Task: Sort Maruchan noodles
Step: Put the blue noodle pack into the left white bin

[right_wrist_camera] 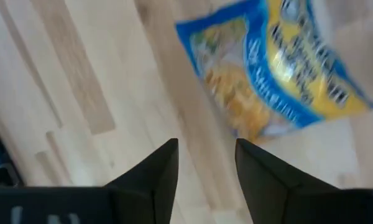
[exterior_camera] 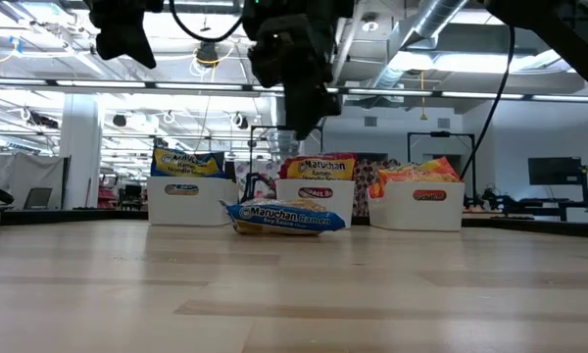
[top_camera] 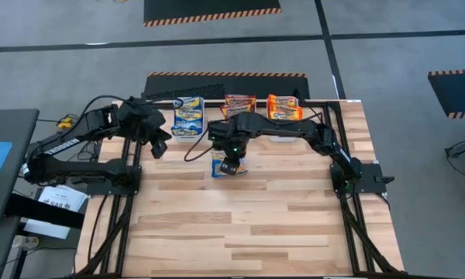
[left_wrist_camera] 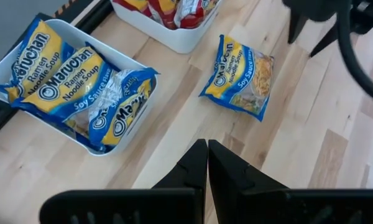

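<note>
One blue Maruchan noodle packet (top_camera: 218, 163) (exterior_camera: 284, 217) lies flat on the wooden table in front of the bins. My right gripper (right_wrist_camera: 205, 149) (exterior_camera: 307, 120) hangs above it, pointing steeply down, open, with nothing between its fingers. The packet (right_wrist_camera: 280, 68) shows just beyond the fingertips. My left gripper (left_wrist_camera: 207, 147) (top_camera: 160, 149) is shut and empty, raised over the table's far left beside the left bin (left_wrist_camera: 50, 127). That bin holds several blue packets (left_wrist_camera: 62, 74).
Three white bins stand in a row at the far edge. The left one (exterior_camera: 181, 203) holds blue packets, the middle one (exterior_camera: 314, 203) maroon ones and the right one (exterior_camera: 426, 208) orange ones. Bare wood spreads across the near half of the table (top_camera: 248, 232).
</note>
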